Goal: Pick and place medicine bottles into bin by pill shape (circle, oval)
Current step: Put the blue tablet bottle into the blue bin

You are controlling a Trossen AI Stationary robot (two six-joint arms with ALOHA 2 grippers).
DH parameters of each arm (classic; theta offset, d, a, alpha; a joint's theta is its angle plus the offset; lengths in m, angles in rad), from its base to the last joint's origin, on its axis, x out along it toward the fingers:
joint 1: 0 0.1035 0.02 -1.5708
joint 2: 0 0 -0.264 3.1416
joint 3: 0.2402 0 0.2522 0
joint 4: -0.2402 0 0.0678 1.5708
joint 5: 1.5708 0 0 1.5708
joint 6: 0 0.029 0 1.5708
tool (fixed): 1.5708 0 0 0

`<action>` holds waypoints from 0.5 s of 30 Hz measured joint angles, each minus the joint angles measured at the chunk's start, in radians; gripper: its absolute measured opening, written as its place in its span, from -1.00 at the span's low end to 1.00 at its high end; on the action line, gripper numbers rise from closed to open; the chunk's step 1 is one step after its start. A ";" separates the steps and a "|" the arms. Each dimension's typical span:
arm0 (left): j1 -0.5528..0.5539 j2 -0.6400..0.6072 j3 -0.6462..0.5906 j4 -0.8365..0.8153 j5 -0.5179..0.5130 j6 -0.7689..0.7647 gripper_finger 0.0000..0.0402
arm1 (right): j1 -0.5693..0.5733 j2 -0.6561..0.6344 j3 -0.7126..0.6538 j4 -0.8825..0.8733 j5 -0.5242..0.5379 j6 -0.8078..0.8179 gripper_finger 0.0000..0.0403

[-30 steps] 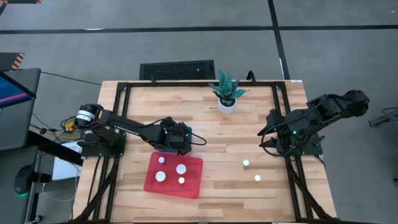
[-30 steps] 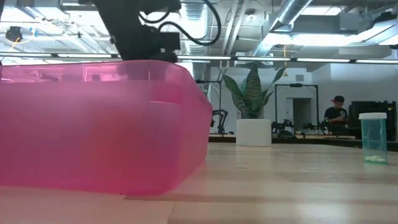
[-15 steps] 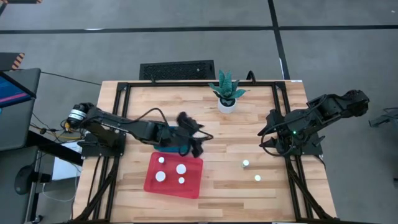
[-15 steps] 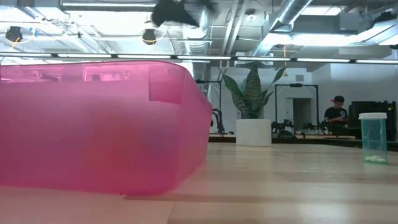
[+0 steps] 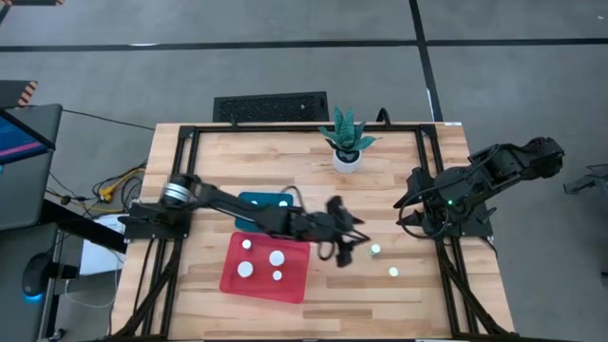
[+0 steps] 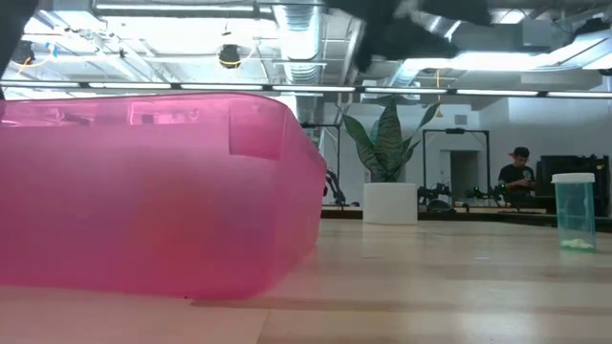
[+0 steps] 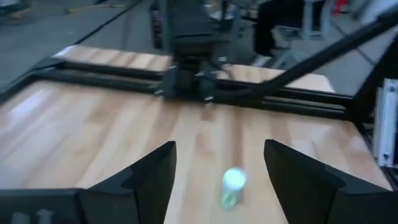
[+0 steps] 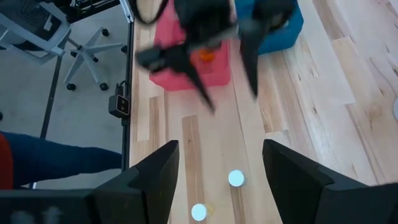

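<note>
Part-open jaws of the left gripper (image 5: pixel 344 245) hang empty above the table (image 5: pixel 380 190). Just ahead, between the spread fingers, a white-capped bottle (image 7: pixel 232 186) stands upright, long axis vertical.

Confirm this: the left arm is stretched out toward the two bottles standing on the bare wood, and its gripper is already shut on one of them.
Not quite. The left gripper is open and empty; the left wrist view shows the nearer bottle standing free ahead of its fingers. The rest holds: the high view shows that arm stretched toward the two bottles on the bare wood.
</note>
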 joint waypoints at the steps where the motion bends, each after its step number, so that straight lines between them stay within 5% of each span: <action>1: 0.000 0.043 0.051 -0.004 0.024 0.018 0.17 | 0.000 0.000 0.000 0.000 0.000 0.000 0.19; 9: 0.000 0.322 0.401 -0.122 0.132 0.094 0.17 | 0.000 0.000 0.000 0.001 -0.001 0.000 0.19; 15: 0.002 0.446 0.518 -0.187 0.135 0.100 0.17 | 0.000 0.000 0.000 0.001 -0.001 0.001 0.19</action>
